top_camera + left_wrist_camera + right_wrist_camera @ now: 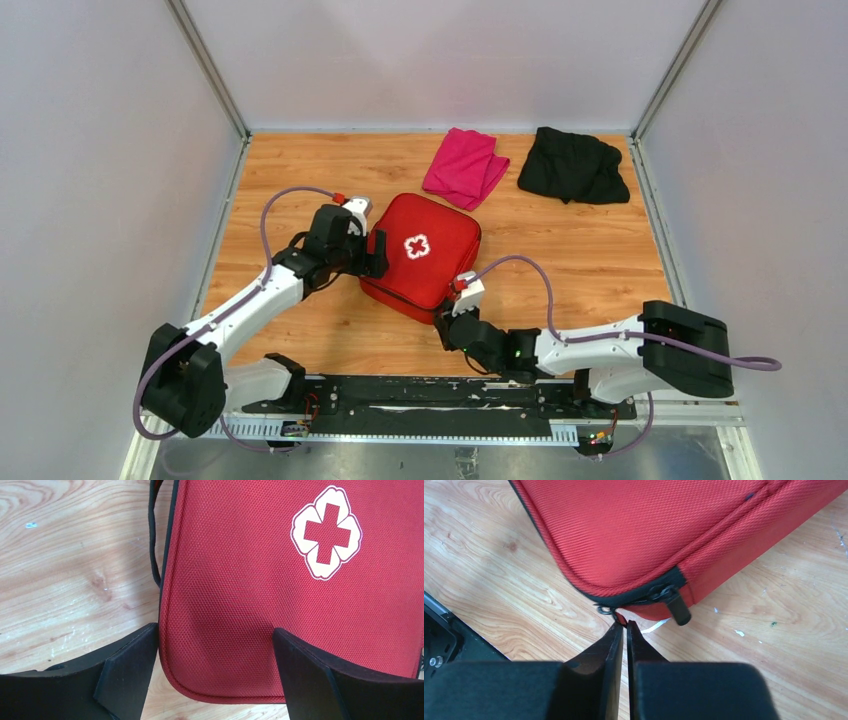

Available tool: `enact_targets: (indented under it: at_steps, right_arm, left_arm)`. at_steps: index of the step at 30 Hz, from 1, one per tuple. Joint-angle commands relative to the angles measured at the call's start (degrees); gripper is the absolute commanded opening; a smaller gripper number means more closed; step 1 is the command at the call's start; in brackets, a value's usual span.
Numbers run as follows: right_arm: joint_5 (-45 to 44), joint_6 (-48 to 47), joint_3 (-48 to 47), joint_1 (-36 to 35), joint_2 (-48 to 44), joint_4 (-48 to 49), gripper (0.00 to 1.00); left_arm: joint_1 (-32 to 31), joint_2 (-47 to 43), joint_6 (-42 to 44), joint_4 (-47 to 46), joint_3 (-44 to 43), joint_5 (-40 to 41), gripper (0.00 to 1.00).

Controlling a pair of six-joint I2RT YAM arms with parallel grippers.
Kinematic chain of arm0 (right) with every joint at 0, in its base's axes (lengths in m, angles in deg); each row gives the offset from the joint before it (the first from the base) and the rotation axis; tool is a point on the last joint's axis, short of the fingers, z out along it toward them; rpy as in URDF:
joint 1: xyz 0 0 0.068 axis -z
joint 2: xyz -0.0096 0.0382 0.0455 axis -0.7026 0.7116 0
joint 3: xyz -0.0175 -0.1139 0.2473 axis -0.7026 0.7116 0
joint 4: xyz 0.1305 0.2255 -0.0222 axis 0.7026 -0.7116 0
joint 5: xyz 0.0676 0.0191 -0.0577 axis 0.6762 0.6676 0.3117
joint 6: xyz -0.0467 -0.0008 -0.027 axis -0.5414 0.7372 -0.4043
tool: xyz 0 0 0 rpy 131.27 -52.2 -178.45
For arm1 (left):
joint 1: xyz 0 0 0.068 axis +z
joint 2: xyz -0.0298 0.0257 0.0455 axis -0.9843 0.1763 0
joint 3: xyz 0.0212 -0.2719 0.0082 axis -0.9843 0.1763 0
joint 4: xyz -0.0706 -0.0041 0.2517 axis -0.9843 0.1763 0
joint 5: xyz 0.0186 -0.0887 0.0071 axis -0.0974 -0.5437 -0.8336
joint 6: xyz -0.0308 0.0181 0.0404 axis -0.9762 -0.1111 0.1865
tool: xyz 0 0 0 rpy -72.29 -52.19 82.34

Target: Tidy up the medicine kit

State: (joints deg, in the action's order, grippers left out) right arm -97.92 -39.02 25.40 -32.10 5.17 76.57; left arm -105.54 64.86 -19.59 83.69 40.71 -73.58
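Top external view: medicine kit (420, 262) centred on tabletop (600, 270); left hand (215, 672) open astride its corner, right hand (625, 626) closed at its zipper (664, 594).

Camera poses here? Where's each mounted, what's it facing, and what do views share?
Top external: above, behind the bases, looking down on table; left arm, right arm visible.
Left wrist: over the medicine kit lid; left gripper open astride its corner.
Right wrist: low, facing the zipper corner; right gripper shut.
Shared: all see the medicine kit.
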Motion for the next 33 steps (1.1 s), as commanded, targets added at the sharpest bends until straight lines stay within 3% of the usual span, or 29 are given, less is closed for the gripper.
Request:
enact_targets:
  at_steps: [1, 6, 13, 26, 28, 31, 33]
  right_arm:
    - [-4.16, -0.74, 1.08, -0.61, -2.47, -1.43, 0.06]
    - [-4.27, -2.95, 2.72, -0.61, -7.15, -4.28, 0.00]
    - [-2.29, -9.00, 3.54, -0.61, -13.35, -10.56, 0.01]
    - [-0.82, -17.03, 13.06, -0.22, -26.35, -5.57, 0.05]
    - [0.29, -18.91, 13.81, -0.03, -26.54, -3.93, 0.11]
    - [1.99, -21.95, 14.13, 0.15, -26.17, -0.30, 0.33]
    - [3.20, -23.05, 13.77, 0.09, -25.35, 2.15, 0.42]
  left_arm:
    - [-0.23, 2.15, 0.58, -0.45, -1.07, -0.82, 0.87]
    - [-0.23, 4.86, 1.54, -0.67, -2.36, -0.10, 0.80]
    - [-0.23, 6.59, 2.15, -0.69, -2.84, 1.78, 0.78]
    - [-0.23, 7.26, 2.24, -1.36, -2.47, 0.48, 0.75]
    - [-0.23, 7.28, 2.24, -1.52, -2.39, 0.27, 0.75]
    - [-0.23, 7.28, 2.24, -1.64, -2.30, 0.14, 0.76]
    - [-0.23, 7.30, 2.24, -1.63, -2.29, 0.15, 0.77]
